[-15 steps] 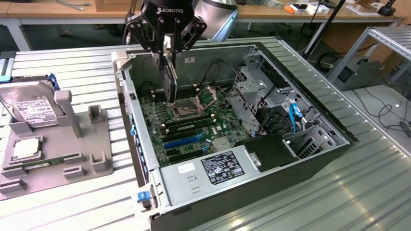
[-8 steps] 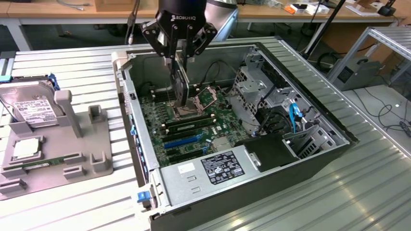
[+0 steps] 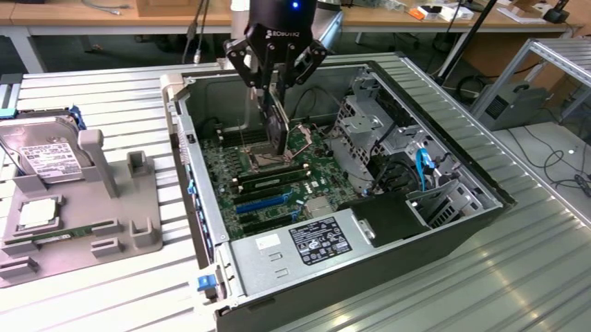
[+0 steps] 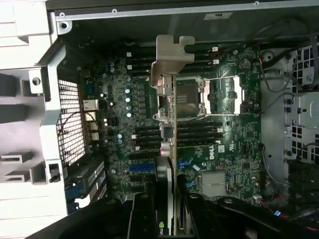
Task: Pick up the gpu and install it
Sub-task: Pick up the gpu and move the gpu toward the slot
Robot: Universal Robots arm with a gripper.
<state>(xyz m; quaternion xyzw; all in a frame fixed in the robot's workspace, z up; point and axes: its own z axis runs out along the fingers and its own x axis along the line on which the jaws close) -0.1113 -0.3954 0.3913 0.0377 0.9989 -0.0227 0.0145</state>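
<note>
The gpu [image 3: 275, 123] hangs on edge as a thin dark card over the motherboard [image 3: 277, 183] of the open computer case [image 3: 198, 200]. My gripper [image 3: 275, 81] is shut on its upper edge, above the CPU socket area. In the wrist view the gpu [image 4: 166, 184] appears edge-on between my fingers [image 4: 138, 219]. Its silver bracket [image 4: 170, 55] points away from the wrist, over the board. The card is held above the board, not seated in a slot.
Blue expansion slots [image 3: 263, 204] lie nearer the case's rear. A power supply [image 3: 319, 242] and a drive cage [image 3: 443, 200] stand inside the case. At the exterior view's left, a grey fixture [image 3: 111, 228] holds a silver hard drive [image 3: 41, 149].
</note>
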